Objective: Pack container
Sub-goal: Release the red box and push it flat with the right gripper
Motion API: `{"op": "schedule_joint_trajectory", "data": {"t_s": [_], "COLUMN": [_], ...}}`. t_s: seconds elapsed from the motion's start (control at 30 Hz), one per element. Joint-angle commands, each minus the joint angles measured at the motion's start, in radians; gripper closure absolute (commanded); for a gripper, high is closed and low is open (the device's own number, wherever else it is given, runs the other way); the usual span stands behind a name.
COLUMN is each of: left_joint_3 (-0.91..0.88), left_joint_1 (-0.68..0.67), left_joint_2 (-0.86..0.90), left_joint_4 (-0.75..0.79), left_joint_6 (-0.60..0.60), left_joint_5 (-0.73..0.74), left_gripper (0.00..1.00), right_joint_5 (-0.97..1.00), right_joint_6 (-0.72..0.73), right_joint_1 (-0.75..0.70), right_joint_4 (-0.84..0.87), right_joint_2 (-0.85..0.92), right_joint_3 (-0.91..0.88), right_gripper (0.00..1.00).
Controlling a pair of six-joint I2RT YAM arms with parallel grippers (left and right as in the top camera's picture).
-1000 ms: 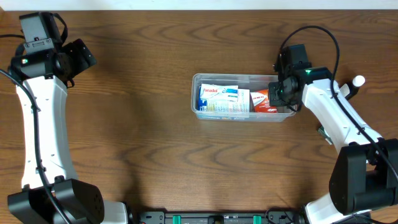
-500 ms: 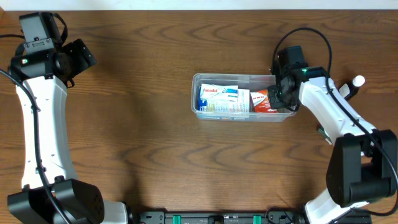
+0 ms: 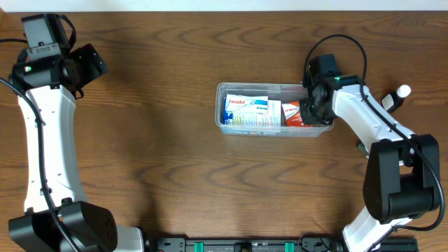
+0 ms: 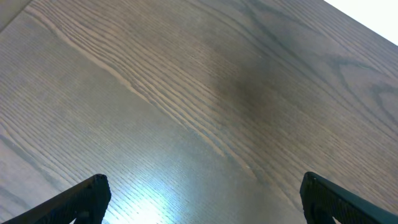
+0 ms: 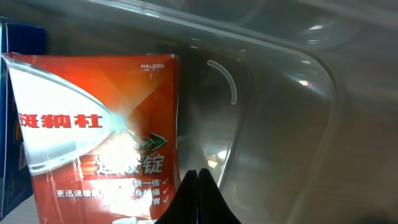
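We hold our left arm (image 3: 45,140) stretched forward, the left gripper (image 4: 208,202) spread wide; our right arm (image 3: 371,122) bends inward, the right gripper (image 5: 198,190) pinched tight.

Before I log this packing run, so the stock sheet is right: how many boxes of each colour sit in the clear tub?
Blue-and-white cardboard medicine boxes: 2
Red-and-white cardboard box: 1
Total: 3, all inside the clear rectangular plastic container; a box hidden beneath cannot be ruled out.

Wood table (image 3: 175,175) w/ clear container (image 3: 219,112) mid-right
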Motion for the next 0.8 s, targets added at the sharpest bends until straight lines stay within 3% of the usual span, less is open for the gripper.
{"op": "schedule_joint_trajectory", "data": {"t_s": [0.0, 0.77], "left_joint_3": [0.004, 0.004], "left_joint_1": [0.003, 0.003], "left_joint_2": [0.001, 0.001], "left_joint_4": [-0.003, -0.003], "left_joint_6": [0.006, 0.006], "left_joint_5": [-0.016, -0.016], "left_gripper": [0.02, 0.02], "right_joint_5": [-0.006, -0.148], "right_joint_6": [-0.014, -0.014], "right_joint_1": [-0.005, -0.006], "right_joint_4": [0.004, 0.03], "right_joint_2": [0.003, 0.003], "right_joint_3": [0.004, 0.004], "right_gripper": [0.99, 0.99]}}
